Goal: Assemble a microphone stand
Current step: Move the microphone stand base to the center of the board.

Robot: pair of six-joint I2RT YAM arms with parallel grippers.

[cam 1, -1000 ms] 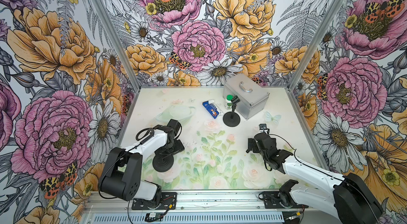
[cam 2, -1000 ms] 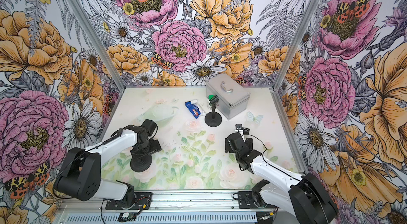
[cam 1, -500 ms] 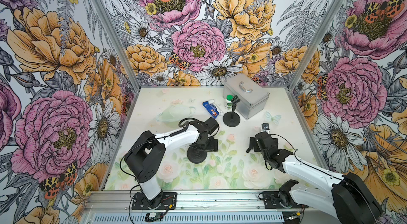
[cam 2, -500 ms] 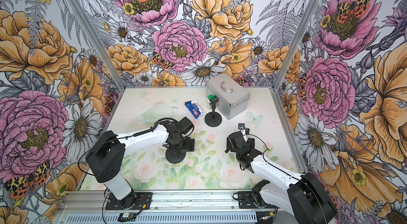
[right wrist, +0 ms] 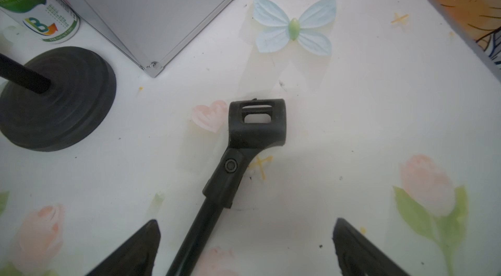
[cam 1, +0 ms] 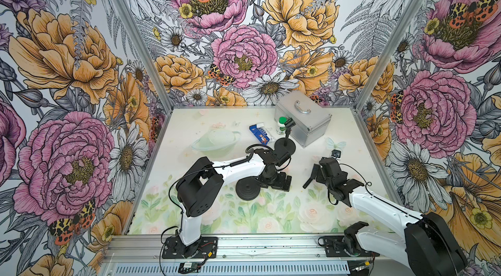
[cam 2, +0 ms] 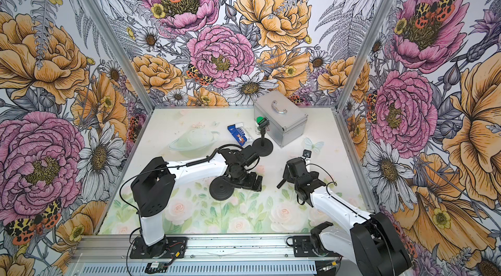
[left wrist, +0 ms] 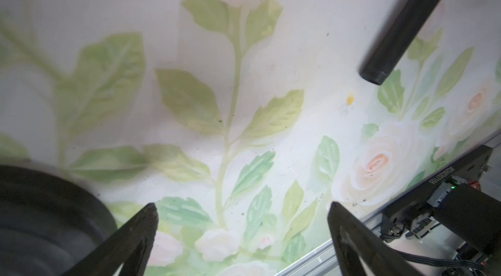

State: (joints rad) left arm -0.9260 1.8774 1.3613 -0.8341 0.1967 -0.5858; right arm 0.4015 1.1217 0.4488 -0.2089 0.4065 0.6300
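As both top views show it: base disc (cam 1: 247, 190) (cam 2: 221, 188) lies flat on the table (cam 1: 271, 223), lower middle of frame, with no rod in it. The left arm (cam 1: 238, 171) reaches across, its wrist just beside the disc's right rim.
Top views, right side: right arm (cam 1: 379, 206) holds its wrist low over the mat; what lies beneath it is hidden.
Top views, back: finished stand (cam 1: 284, 146), silver case (cam 1: 303, 117), bottle (cam 1: 282, 125) and blue box (cam 1: 259, 135) are grouped, apart from the disc.
Left wrist, gripper: left gripper (left wrist: 241, 206) stands wide apart, nothing between the fingers.
Left wrist, disc: lower left corner of frame, just outside one finger; contact cannot be told.
Left wrist, rod: rod (left wrist: 401, 25) enters from upper right; its end looks plain and lies free on the mat.
Right wrist, gripper: right gripper (right wrist: 246, 224) is spread wide and empty, astride the rod.
Right wrist, rod: lies flat, running from bottom centre up to the clip (right wrist: 257, 122) at mid-frame.
Handling, disc (judgement): looks heavy, rigid and low; take it across the rim and keep it flat.
Handling, rod (judgement): light, stiff, smooth, likely to roll. Grasp mid-shaft below the clip's hinge, leaving the plain end clear for the disc's centre.
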